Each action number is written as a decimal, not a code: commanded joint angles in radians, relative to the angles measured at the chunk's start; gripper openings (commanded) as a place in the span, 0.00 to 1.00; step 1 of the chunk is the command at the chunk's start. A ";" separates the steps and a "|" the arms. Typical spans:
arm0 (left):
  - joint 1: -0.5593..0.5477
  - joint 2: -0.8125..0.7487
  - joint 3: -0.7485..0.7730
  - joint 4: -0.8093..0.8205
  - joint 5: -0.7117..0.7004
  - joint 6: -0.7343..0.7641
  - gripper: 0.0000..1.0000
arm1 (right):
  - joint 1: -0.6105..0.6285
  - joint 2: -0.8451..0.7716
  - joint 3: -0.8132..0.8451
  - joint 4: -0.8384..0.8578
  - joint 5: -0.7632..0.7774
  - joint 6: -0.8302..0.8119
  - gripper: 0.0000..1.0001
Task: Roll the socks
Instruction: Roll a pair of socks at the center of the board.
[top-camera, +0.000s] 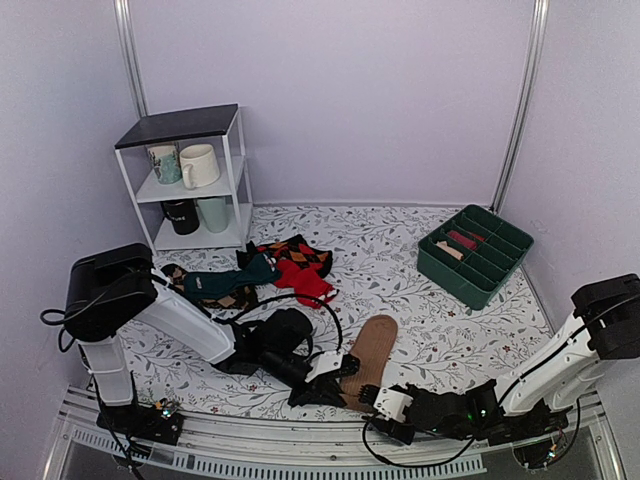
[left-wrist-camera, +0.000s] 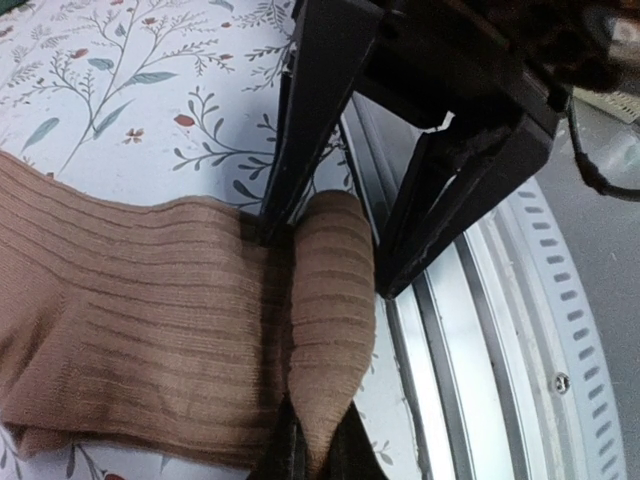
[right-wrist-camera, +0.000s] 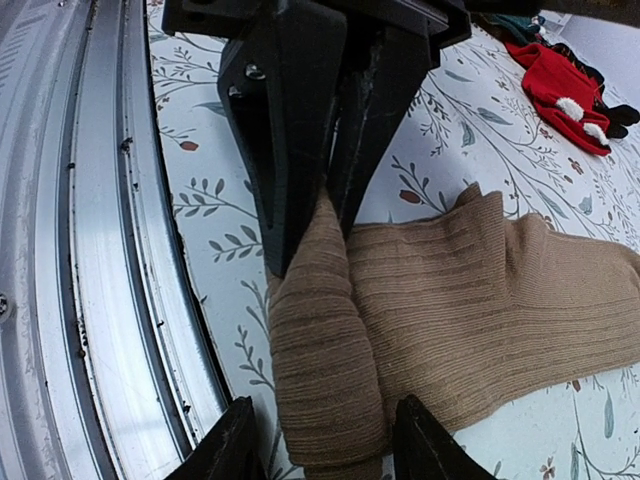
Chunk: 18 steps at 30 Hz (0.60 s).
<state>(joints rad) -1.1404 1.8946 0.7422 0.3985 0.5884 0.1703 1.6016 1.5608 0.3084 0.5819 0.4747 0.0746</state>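
The tan-brown socks (top-camera: 372, 345) lie stacked near the table's front edge, their near end folded up into a small roll. In the left wrist view the socks (left-wrist-camera: 150, 300) spread left, and my left gripper (left-wrist-camera: 320, 455) is shut on the rolled fold (left-wrist-camera: 330, 300). In the top view my left gripper (top-camera: 335, 385) and right gripper (top-camera: 372, 398) meet at that end. In the right wrist view my right gripper (right-wrist-camera: 322, 450) is open, its fingers (right-wrist-camera: 228, 450) straddling the roll of the socks (right-wrist-camera: 480, 310) from the opposite side.
A pile of red, teal and argyle socks (top-camera: 270, 270) lies at mid left; the red sock also shows in the right wrist view (right-wrist-camera: 560, 85). A green divided bin (top-camera: 475, 253) stands at back right. A white shelf with mugs (top-camera: 190, 180) stands at back left. The metal rail (top-camera: 300, 440) runs just beside the roll.
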 joint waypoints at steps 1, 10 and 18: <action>0.005 0.057 -0.017 -0.125 -0.048 -0.002 0.00 | 0.002 -0.024 -0.002 -0.016 0.037 0.008 0.47; 0.005 0.061 -0.012 -0.124 -0.047 -0.003 0.00 | -0.052 -0.106 -0.051 0.067 -0.093 -0.008 0.46; 0.005 0.062 -0.013 -0.124 -0.047 -0.002 0.00 | -0.070 -0.037 -0.037 0.106 -0.144 0.007 0.43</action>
<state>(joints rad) -1.1404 1.8992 0.7471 0.3981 0.5938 0.1703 1.5467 1.4933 0.2718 0.6392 0.3599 0.0700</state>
